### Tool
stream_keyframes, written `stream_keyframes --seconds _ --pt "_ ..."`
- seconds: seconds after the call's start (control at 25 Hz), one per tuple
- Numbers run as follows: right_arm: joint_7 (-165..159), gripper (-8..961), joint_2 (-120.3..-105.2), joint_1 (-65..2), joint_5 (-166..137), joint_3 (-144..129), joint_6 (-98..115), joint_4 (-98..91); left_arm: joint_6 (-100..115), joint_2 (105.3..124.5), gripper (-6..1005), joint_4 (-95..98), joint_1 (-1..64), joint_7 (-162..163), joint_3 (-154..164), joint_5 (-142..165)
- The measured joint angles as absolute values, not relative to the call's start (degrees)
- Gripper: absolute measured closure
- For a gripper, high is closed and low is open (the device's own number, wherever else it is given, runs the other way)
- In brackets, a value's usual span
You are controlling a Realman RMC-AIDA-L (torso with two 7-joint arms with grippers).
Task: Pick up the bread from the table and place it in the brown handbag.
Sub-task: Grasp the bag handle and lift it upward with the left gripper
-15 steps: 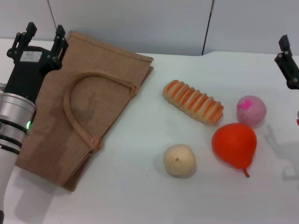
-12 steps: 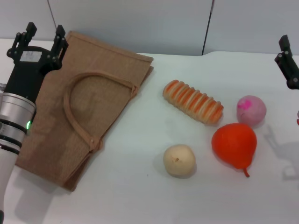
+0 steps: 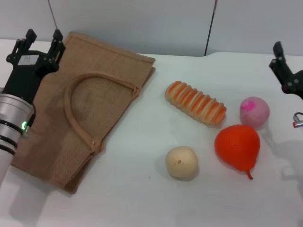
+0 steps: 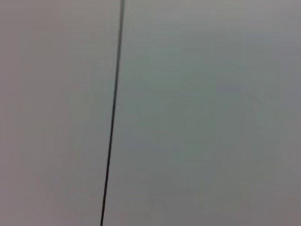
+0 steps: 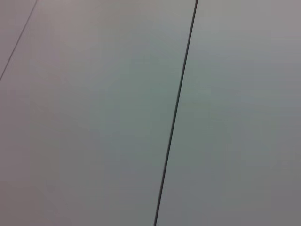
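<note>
Head view, right pincer [image 3: 283, 64] shifted inward, bread [image 3: 195, 103] unmoved

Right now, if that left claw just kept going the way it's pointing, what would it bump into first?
Probably nothing on the table: the left gripper points away beside the brown handbag, toward the grey wall. Depth is unclear.

A beige ball [image 3: 181, 162], red pear [image 3: 238, 146] and pink ball [image 3: 254, 111] lie close together.

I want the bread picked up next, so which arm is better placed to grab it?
Probably the right. The right gripper hangs on the bread's side of the table, while the left gripper is beyond the handbag, farther off.
</note>
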State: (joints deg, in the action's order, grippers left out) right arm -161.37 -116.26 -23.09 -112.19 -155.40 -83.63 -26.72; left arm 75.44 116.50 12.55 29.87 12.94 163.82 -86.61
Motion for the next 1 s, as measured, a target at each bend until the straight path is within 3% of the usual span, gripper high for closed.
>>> stream_keyframes --seconds 0.6,1.0 --pt "-161.5 75 -115.56 -23.8 -112.1 -154.9 -75.6 -31.4 67.8 116.36 309 -15.3 35.2 68.2 163.9 -60.7" --pt "-161.5 76 -115.58 -24.1 -112.1 -154.8 -75.4 -31.0 64.4 115.92 310 -31.9 44.5 99.5 164.0 -25.9"
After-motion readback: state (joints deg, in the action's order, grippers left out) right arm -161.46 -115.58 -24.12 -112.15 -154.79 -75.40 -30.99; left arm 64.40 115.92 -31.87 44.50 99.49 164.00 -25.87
